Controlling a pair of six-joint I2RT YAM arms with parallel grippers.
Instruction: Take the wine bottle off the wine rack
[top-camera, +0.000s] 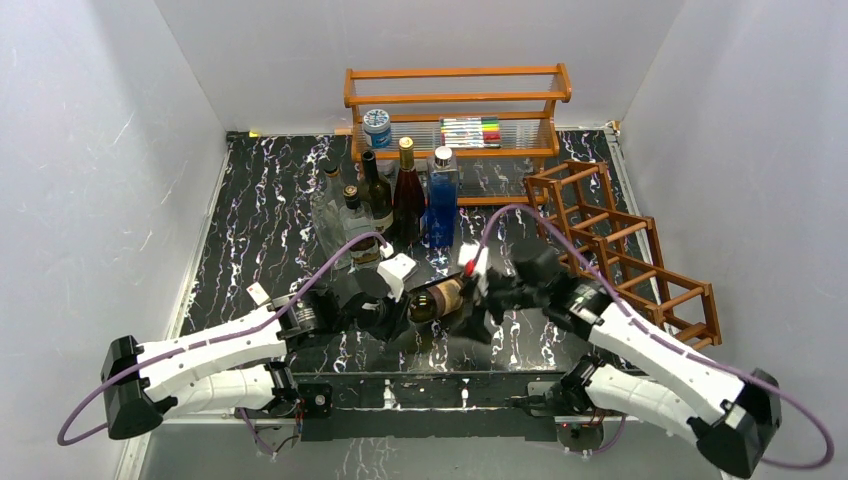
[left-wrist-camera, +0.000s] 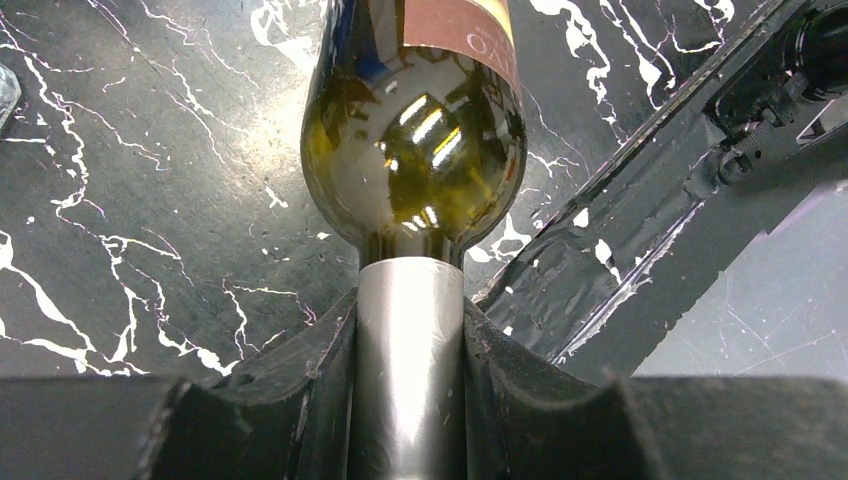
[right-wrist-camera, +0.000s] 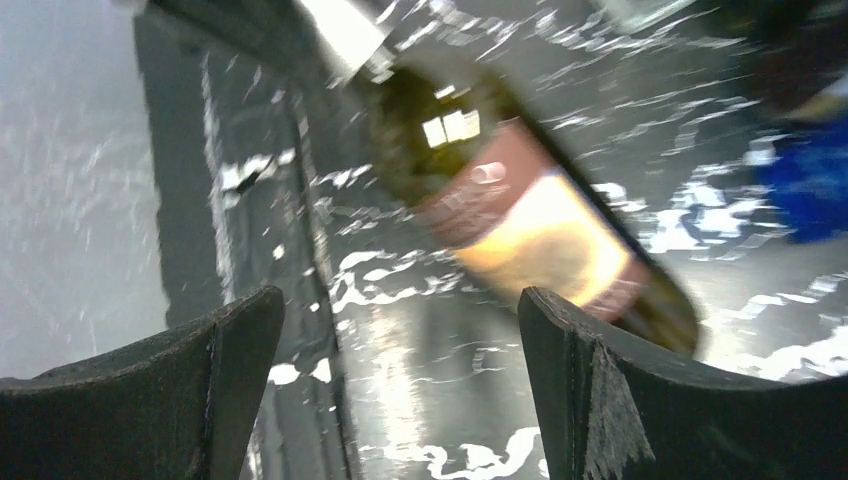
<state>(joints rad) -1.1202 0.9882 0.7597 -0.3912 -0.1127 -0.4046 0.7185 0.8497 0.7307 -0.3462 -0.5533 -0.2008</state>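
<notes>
The wine bottle lies on its side low over the black marbled table, apart from the reddish-brown wine rack at the right. It is dark green glass with a red and cream label. My left gripper is shut on its silver-foiled neck. It comes at the bottle from the left. My right gripper hovers just right of the bottle's base. In the right wrist view it stands wide open with only table between its fingers, and the bottle lies beyond them, blurred.
Several upright bottles and a blue bottle stand behind the held bottle. An orange shelf with a jar and markers lines the back wall. White walls close in the left and right sides. The table's front edge runs close by.
</notes>
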